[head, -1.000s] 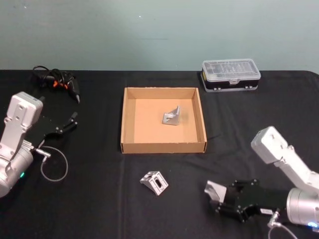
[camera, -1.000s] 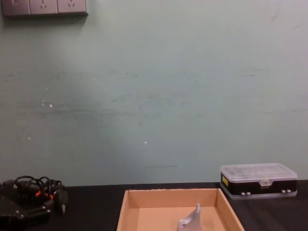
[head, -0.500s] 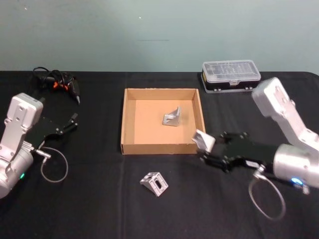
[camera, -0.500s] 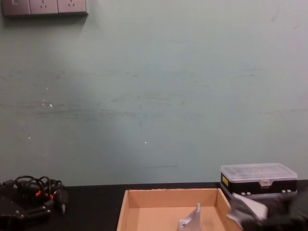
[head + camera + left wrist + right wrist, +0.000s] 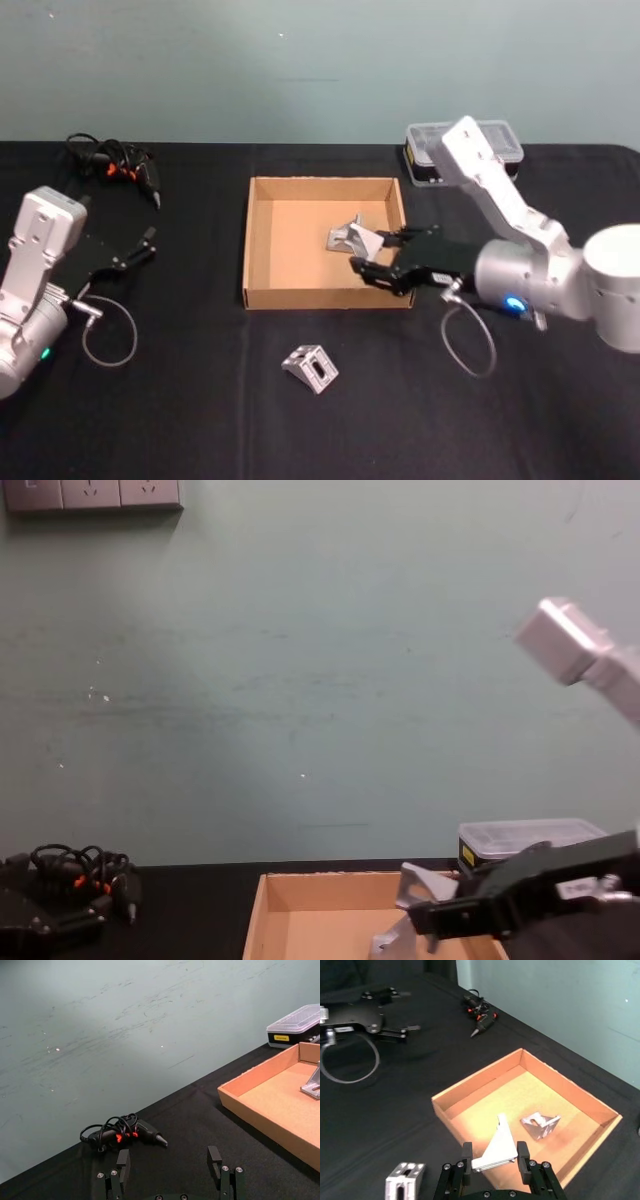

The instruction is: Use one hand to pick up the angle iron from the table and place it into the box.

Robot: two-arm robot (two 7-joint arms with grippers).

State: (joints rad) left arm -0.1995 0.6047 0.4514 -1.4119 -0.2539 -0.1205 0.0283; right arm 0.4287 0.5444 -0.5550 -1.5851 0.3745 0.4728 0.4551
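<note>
Jaws of the right gripper pinching an angle iron over the box, second bracket lying inside, third bracket on the table, left gripper spread, parked left.

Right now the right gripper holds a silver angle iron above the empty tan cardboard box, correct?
Not empty: the right wrist view shows a second angle iron lying in the box; the right gripper holds the silver angle iron above it.
</note>
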